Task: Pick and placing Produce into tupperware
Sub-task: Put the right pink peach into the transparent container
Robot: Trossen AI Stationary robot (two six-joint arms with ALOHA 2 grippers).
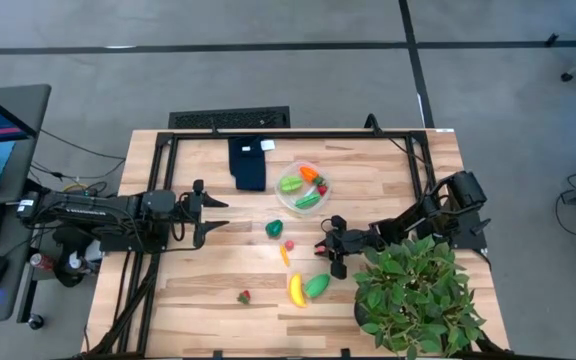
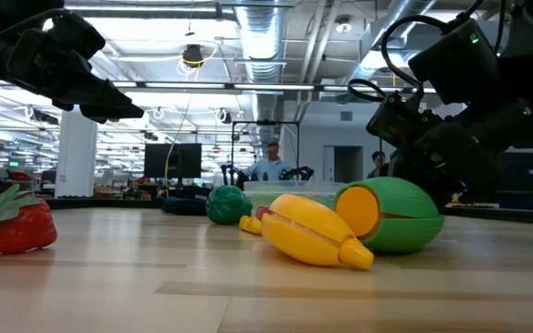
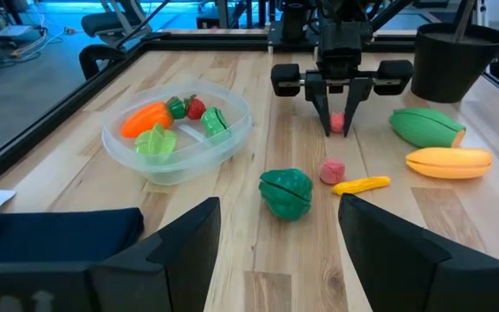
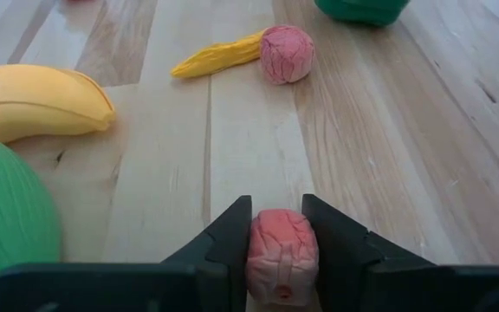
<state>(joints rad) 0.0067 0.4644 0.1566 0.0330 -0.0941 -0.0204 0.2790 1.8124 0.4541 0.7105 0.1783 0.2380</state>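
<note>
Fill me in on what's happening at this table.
The right gripper is shut on a small pink-red knobbly toy berry low over the wooden table. The left gripper waits open over the table's left part. The round clear plastic tupperware already holds green, orange and red pieces. A yellow banana, a green pod and other pieces lie loose on the table.

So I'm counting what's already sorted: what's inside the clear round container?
The clear container holds an orange carrot, a red strawberry and green pieces. Anything lying under them can't be seen.
</note>
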